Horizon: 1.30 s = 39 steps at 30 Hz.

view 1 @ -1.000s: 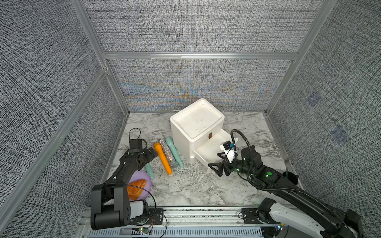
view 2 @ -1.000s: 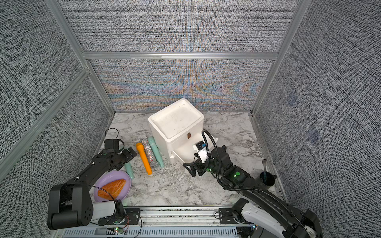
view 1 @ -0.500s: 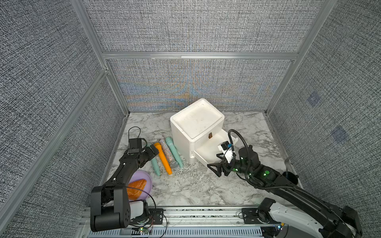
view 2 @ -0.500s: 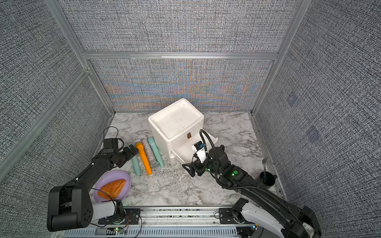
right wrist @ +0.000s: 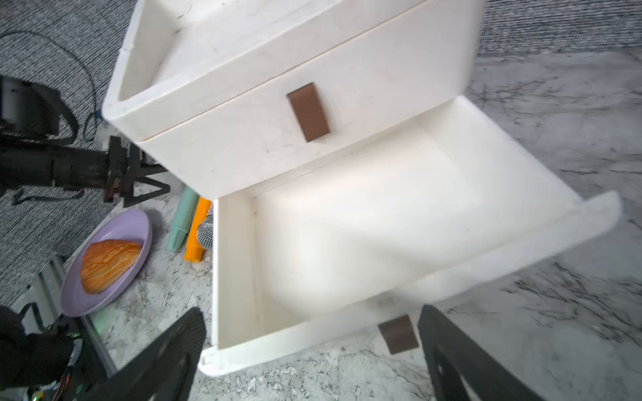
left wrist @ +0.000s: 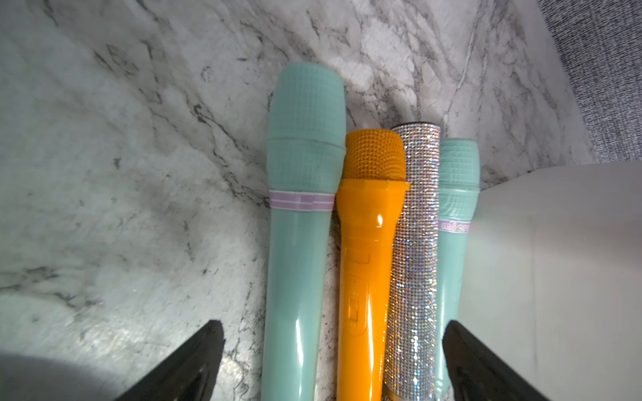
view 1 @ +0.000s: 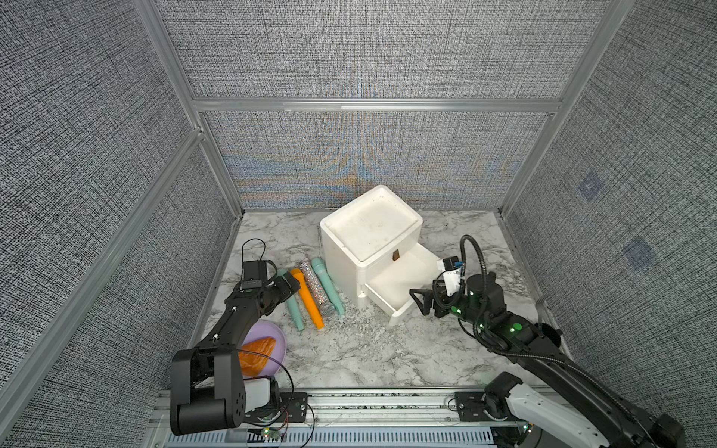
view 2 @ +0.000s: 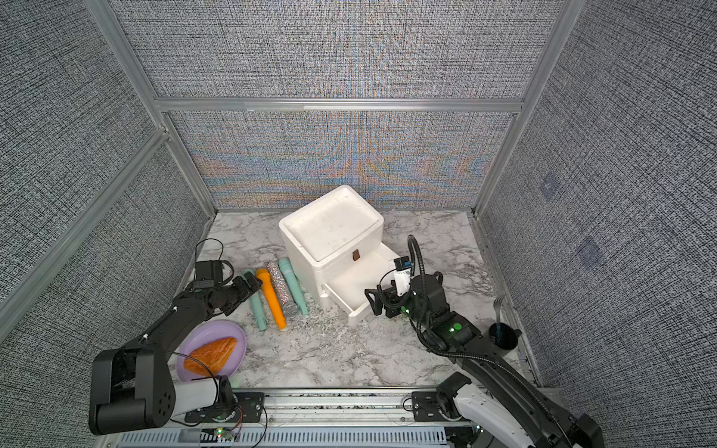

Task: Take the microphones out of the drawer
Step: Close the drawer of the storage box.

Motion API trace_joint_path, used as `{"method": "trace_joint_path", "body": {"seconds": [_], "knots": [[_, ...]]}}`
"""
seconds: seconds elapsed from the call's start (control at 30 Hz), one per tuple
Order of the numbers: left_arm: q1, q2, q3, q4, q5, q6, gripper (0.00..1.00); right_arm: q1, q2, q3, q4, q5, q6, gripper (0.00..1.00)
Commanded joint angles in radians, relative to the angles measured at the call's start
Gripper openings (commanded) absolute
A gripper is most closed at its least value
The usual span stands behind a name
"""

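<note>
Beneath the left gripper (left wrist: 331,333), whose jaws stand wide apart and hold nothing, the teal microphone (left wrist: 298,243) has shifted since a second ago and now lies against the orange microphone (left wrist: 368,243). They belong to a row of four on the table (left wrist: 104,173) beside the cabinet (view 1: 368,229). The right gripper (right wrist: 311,314), likewise spread, hovers before the pulled-out drawer (right wrist: 236,260), which shows empty. Removal looks done.

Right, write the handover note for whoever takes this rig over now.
Left gripper: open above the teal microphone and orange microphone, holding nothing.
Right gripper: open at the drawer front, holding nothing.
Things: drawer pulled out, empty; those two, a sparkly microphone and a second teal microphone lie side by side on the table beside the cabinet.
Done: no microphone in the drawer.
Left: likely only retracting the arms.
</note>
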State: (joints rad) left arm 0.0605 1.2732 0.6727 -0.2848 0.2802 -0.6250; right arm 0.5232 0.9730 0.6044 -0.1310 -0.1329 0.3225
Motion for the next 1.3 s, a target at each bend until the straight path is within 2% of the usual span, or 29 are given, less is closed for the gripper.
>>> {"method": "trace_joint_path", "body": {"seconds": [0.0, 0.2, 0.43, 0.53, 0.7, 0.87, 0.97, 1.27], "knots": [[0.0, -0.029, 0.026, -0.025, 0.015, 0.012, 1.0, -0.084, -0.033, -0.016, -0.023, -0.008, 0.047, 0.98], [0.0, -0.09, 0.142, -0.166, 0.032, 0.06, 1.0, -0.242, -0.047, -0.033, -0.072, 0.021, 0.109, 0.98], [-0.002, -0.08, 0.389, -0.313, 0.146, 0.184, 1.0, -0.355, -0.079, -0.058, -0.096, 0.026, 0.154, 0.98], [-0.002, -0.08, 0.465, -0.308, 0.204, 0.267, 1.0, -0.388, -0.094, -0.067, -0.094, 0.015, 0.156, 0.98], [-0.004, -0.032, 0.64, -0.409, 0.225, 0.337, 1.0, -0.403, -0.079, -0.055, -0.117, 0.029, 0.152, 0.98], [-0.009, 0.039, 0.761, -0.418, 0.303, 0.362, 1.0, -0.403, -0.011, -0.028, -0.16, 0.037, 0.142, 0.98], [-0.041, 0.103, 0.838, -0.422, 0.37, 0.371, 1.0, -0.402, 0.028, -0.023, -0.18, 0.046, 0.141, 0.98], [-0.173, 0.3, 1.087, -0.492, 0.349, 0.416, 1.0, -0.377, -0.011, -0.115, -0.122, -0.009, 0.149, 0.98]]}}
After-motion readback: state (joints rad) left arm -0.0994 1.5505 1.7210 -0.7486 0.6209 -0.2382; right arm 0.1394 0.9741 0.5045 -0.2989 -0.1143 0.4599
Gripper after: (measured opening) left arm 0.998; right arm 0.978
